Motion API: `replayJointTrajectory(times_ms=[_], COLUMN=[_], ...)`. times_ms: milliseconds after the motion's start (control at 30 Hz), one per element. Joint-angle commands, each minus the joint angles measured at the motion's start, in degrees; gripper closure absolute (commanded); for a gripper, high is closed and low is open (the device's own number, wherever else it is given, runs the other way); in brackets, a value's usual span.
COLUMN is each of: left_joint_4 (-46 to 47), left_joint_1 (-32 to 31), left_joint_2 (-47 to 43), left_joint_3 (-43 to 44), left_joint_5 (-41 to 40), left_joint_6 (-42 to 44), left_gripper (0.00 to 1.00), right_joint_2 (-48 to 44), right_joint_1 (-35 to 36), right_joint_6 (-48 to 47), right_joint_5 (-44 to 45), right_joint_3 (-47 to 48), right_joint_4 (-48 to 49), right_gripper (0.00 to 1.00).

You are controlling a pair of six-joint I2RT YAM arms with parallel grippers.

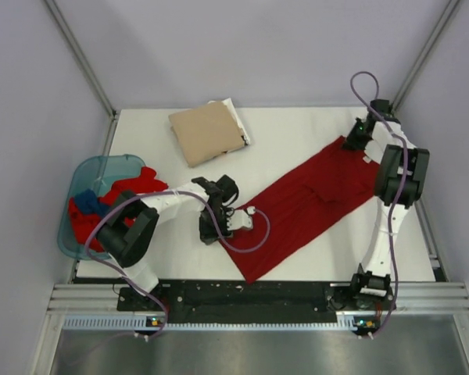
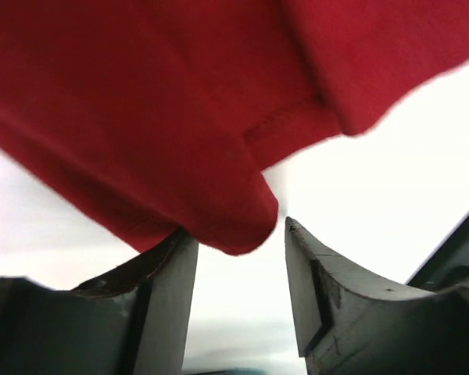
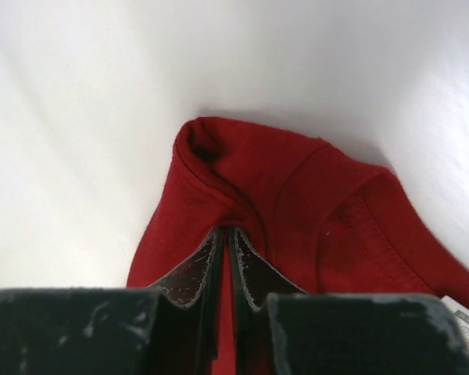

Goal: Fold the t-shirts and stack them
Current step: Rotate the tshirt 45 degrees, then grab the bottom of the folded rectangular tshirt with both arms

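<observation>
A dark red t-shirt (image 1: 309, 199) lies stretched on the slant across the white table, from the near centre to the far right. My right gripper (image 1: 358, 141) is at its far right end, shut on a bunched fold of the cloth (image 3: 297, 195); its jaws (image 3: 228, 231) are pressed together with red cloth between them. My left gripper (image 1: 213, 231) is at the shirt's near left edge. In the left wrist view it (image 2: 238, 234) is open, and a rounded hem of the shirt (image 2: 180, 117) hangs at the fingertips, touching the left finger (image 2: 168, 297).
A folded tan t-shirt (image 1: 207, 131) lies at the far centre on a white one (image 1: 238, 117). A translucent teal tub (image 1: 78, 176) at the left edge holds red (image 1: 129, 187) and blue (image 1: 86, 205) shirts. Grey walls enclose the table.
</observation>
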Motion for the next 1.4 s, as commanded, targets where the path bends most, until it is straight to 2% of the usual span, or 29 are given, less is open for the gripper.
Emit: replayJointTrajectory(times_ms=[0, 100, 200, 300, 400, 500, 633, 800, 967, 1000, 1067, 1200, 1267, 1367], left_joint_4=[-6.6, -9.4, -13.5, -16.1, -14.3, -8.4, -4.2, -2.5, 0.5, 1.6, 3.2, 5.5, 7.4, 9.2], left_joint_1=[-4.1, -3.6, -1.7, -1.0, -0.7, -0.1, 0.6, 0.8, 0.8, 0.7, 0.7, 0.6, 0.5, 0.5], left_joint_2=[-0.4, -3.0, -4.1, -5.9, -7.5, -9.1, -10.4, -12.7, -14.5, -14.5, -14.6, -14.4, -13.8, -12.7], left_joint_3=[0.2, 4.2, 8.6, 11.5, 13.7, 12.4, 8.6, 3.6, -3.3, -4.3, -6.4, -8.2, -8.3, -8.7], left_joint_5=[14.3, 13.5, 11.2, 8.3, 7.3, 9.7, 16.4, 19.7, 18.6, 18.1, 17.5, 17.9, 17.3, 16.2], left_joint_6=[0.8, 1.4, 2.8, 5.9, 9.5, 15.7, 24.7, 35.8, 42.8, 43.3, 44.0, 44.7, 43.5, 43.3], left_gripper=[0.44, 0.38, 0.35, 0.34, 0.31, 0.28, 0.27, 0.25, 0.25, 0.25, 0.25, 0.25, 0.25, 0.27], right_joint_2=[10.8, 13.3, 11.2, 6.1, -1.0, -8.9, -26.5, -50.5, -68.6, -70.6, -73.3, -68.8, -65.6, -61.9], right_joint_1=[7.0, 7.3, 7.1, 6.3, 6.0, 6.1, 9.5, 28.4, 46.9, 50.3, 58.9, 73.5, 78.7, 82.1], right_joint_6=[-0.6, 0.1, -5.4, -10.5, -14.4, -15.8, -17.3, -27.9, -32.9, -34.3, -35.3, -40.5, -43.4, -46.5], right_joint_5=[-6.1, -4.3, -0.3, 2.2, 5.8, 6.3, 2.3, -0.4, -1.0, -1.3, 3.8, 8.3, 8.4, 6.8], right_joint_3=[18.1, 24.4, 24.7, 23.0, 22.6, 21.8, 7.0, -26.4, -55.7, -59.8, -64.4, -65.7, -65.3, -65.6], right_joint_4=[-0.4, -1.1, -1.6, -2.4, -2.4, -2.6, -0.3, 11.4, 28.8, 30.4, 31.0, 23.7, 19.3, 18.1], right_gripper=[0.92, 0.80, 0.54, 0.34, 0.01, 0.01, 0.01, 0.01, 0.01, 0.02, 0.06, 0.07, 0.07, 0.09])
